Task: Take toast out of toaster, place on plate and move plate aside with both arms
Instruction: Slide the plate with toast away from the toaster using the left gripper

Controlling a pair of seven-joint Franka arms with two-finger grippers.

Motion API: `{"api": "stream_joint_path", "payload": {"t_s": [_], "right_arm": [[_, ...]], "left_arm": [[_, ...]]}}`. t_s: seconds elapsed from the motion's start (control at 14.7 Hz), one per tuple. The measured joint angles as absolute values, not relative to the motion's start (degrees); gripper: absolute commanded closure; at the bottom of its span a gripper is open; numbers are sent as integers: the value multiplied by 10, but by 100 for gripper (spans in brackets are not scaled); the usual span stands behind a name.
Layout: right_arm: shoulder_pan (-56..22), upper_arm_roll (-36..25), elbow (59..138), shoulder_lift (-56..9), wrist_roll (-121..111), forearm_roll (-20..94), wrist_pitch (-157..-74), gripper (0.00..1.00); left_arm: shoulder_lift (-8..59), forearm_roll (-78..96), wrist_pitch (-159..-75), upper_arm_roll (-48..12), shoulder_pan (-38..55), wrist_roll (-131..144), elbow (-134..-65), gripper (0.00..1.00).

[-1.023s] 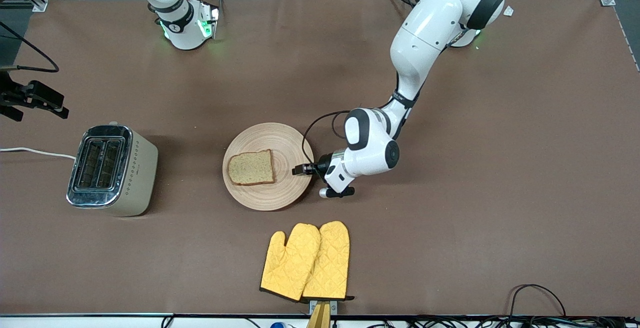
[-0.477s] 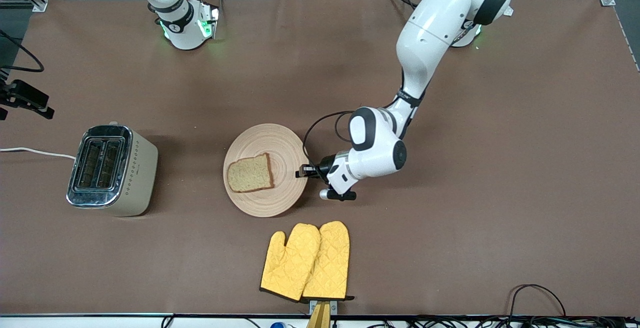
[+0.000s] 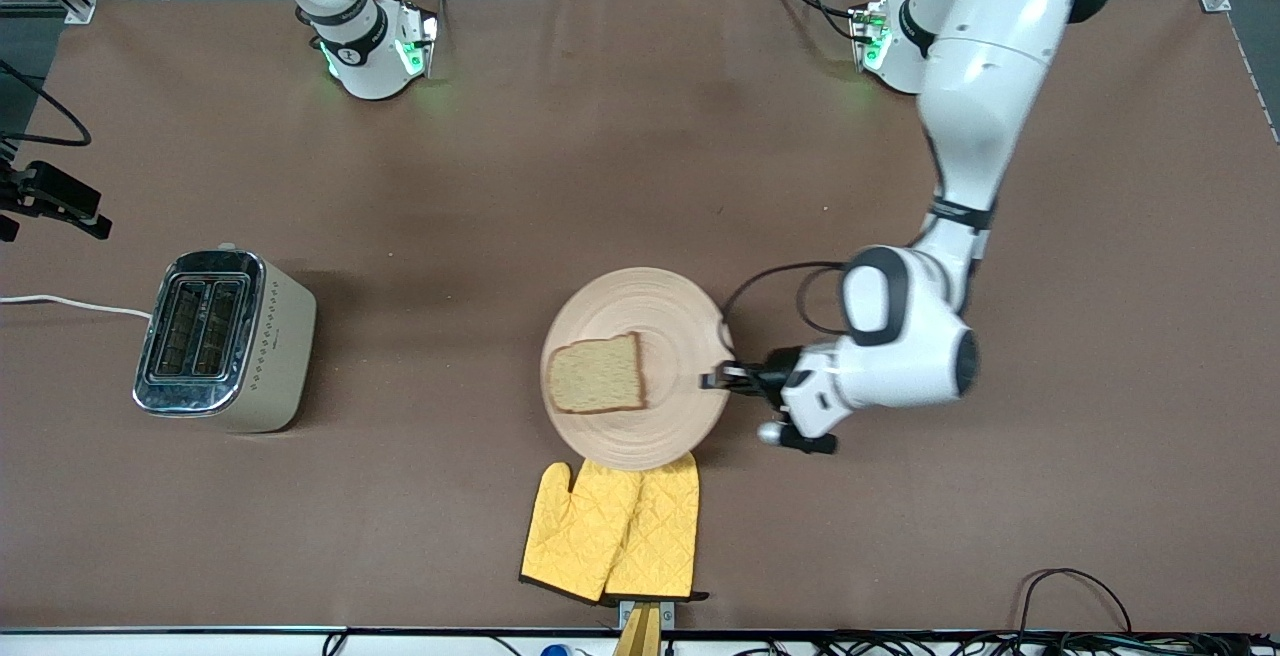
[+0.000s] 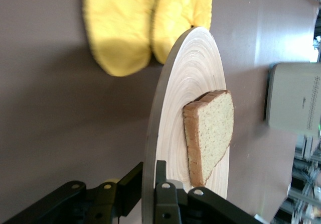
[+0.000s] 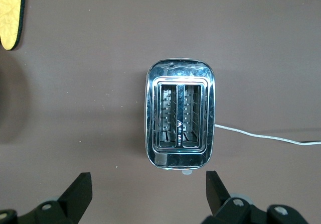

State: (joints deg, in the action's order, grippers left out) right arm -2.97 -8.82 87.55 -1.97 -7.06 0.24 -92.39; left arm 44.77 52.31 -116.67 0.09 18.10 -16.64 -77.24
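Now I am carrying the plate (image 3: 640,368) (toast (image 3: 597,374) riding on it, its edge over the oven mitts (image 3: 612,531)) toward the left arm's end, left gripper (image 3: 722,378) clamped on its rim, while the right gripper (image 5: 148,191), spread wide, is hovering over the emptied toaster (image 3: 225,341).

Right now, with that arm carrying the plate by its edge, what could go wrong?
The left gripper pinches only the rim of the plate, so the plate might tip or slip out. The toast lies loose on it and could slide off. The plate's edge also passes over the yellow oven mitts; if it dips, it might snag them. The right gripper waits open above the toaster.
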Motion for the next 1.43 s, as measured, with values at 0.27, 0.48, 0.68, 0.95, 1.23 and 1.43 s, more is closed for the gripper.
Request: {"api": "stream_joint_path", "payload": {"t_s": [0.27, 0.48, 0.68, 0.95, 1.23, 1.43], "right_arm": [[-30, -86, 876, -20, -71, 2, -922, 0], [-30, -86, 876, -21, -71, 2, -914, 0], [-30, -86, 876, -21, -71, 2, -912, 0], [-30, -86, 876, -21, -71, 2, -912, 0], [-30, -86, 876, -21, -71, 2, -912, 0], [-30, -86, 876, -21, -71, 2, -912, 0]], "left_arm": [[449, 516, -1015, 2, 31, -339, -785, 100], [475, 495, -935, 2, -65, -453, -788, 100], [504, 463, -906, 2, -140, -524, -783, 100], [540, 440, -874, 2, -223, -554, -767, 99], [586, 440, -858, 0, -260, -571, -746, 74], [594, 440, -853, -5, -259, -567, -737, 0]]}}
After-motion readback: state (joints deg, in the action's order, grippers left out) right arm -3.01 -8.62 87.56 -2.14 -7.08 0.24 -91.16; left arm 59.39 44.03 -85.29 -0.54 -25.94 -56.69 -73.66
